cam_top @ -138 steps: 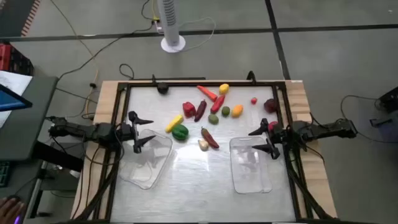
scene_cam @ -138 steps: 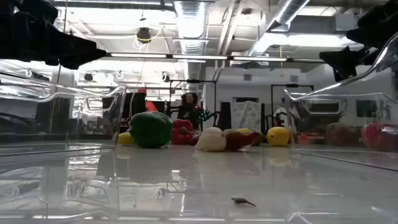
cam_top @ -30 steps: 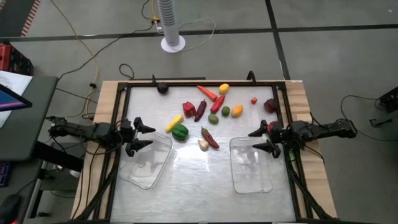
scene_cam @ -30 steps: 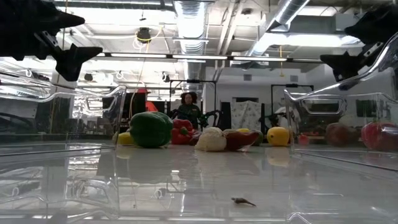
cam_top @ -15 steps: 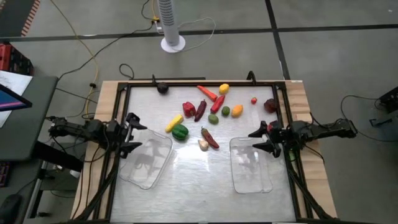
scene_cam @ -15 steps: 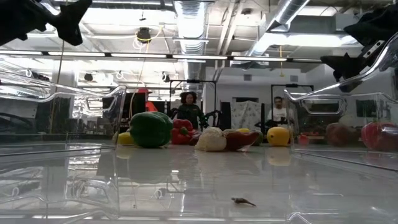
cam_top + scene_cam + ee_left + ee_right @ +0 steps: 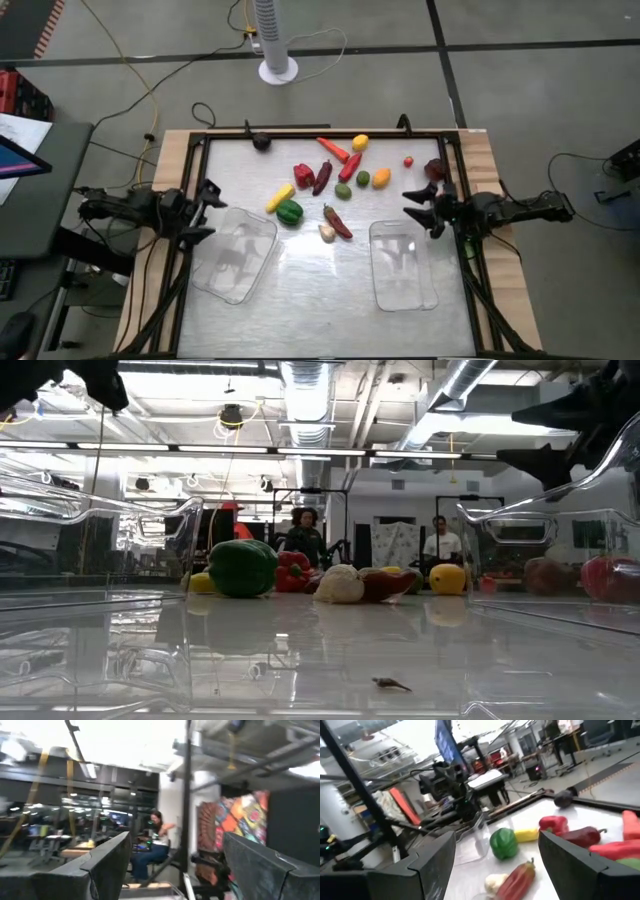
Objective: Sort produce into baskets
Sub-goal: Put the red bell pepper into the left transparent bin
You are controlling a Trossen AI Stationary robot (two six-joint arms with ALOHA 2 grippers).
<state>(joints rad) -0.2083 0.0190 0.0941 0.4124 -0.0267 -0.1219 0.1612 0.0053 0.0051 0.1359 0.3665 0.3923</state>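
High view: the left gripper sat at the left edge of the worktop, fingers spread wide and holding nothing, just beside the upper left corner of the left basket. The right gripper sat at the right edge, fingers likewise wide apart and empty, above the upper right corner of the right basket. Both baskets lay in the lower half of the frame with nothing in them. The produce lay scattered across the upper centre of the worktop, including a green pepper near the left basket.
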